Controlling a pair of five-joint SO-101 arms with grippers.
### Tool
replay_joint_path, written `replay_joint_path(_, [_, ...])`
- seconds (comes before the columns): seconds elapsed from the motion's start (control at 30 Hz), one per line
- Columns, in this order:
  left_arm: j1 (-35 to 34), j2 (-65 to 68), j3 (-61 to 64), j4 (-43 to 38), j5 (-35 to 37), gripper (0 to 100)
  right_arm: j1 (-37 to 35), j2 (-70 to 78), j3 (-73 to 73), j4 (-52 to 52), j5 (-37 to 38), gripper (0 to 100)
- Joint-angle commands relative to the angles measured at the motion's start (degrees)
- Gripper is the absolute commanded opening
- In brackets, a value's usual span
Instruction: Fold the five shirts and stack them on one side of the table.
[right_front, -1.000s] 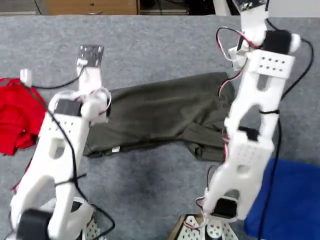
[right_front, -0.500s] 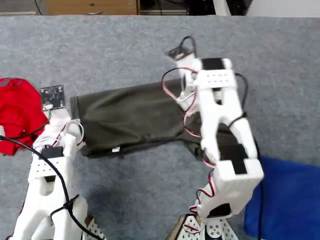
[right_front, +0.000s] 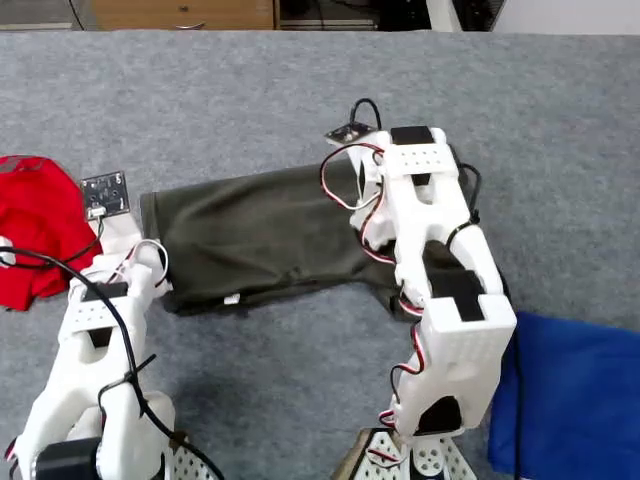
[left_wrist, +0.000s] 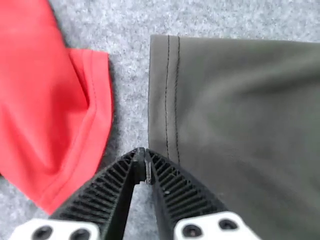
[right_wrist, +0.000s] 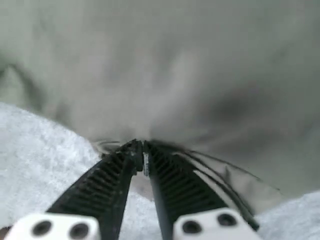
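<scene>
Starting at the near edge: noting a blue shirt (right_front: 580, 390) spreading over the near right corner of the table (right_front: 250, 90), well apart from both grippers.

Moving out on the left: finding the left gripper (left_wrist: 145, 159) pressed together right at the hem corner of the olive shirt (left_wrist: 240, 110), just beside the double-stitched hem with nothing between its ribbed jaws. Seeing a red shirt (left_wrist: 45, 100) crumpling just beside that corner, with a strip of grey table between the two, near but not touching.

Placing the olive shirt across the middle of the table, running left to right, partly doubled over on itself and bunching under the right arm (right_front: 430, 230). Finding the right gripper (right_wrist: 144, 152) likewise closed, empty, at the olive cloth, with creases fanning out from its tips.

Judging the cloth as light, thin and limp: sagging wherever unsupported, draping rather than holding a crease, not fragile, catching well in ribbed jaws but dragging on the rough table cover. Judging hems, seams and corners as the best holds, being thicker and less apt to slip than a single layer mid-panel. Favouring two corners of one edge, one per gripper, carried level to stop the fold skewing. Watching for two layers being picked up where one is wanted, and for the red shirt getting swept along.

Ending farthest off with the grey table cover running on beyond the olive shirt's far edge
</scene>
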Motion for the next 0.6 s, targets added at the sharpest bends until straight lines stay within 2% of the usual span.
replay_joint_path(0.0, [-0.6,0.4,-2.9,-0.8,0.5,2,-0.3,-0.2,-1.0,3.3,-0.6,1.9])
replay_joint_path(0.3, [-0.6,0.4,-2.9,-0.8,0.5,2,-0.3,-6.8,2.2,8.1,-0.4,1.9])
replay_joint_path(0.57, [-0.6,0.4,-2.9,-0.8,0.5,2,-0.4,-14.9,20.2,4.7,-0.3,1.9])
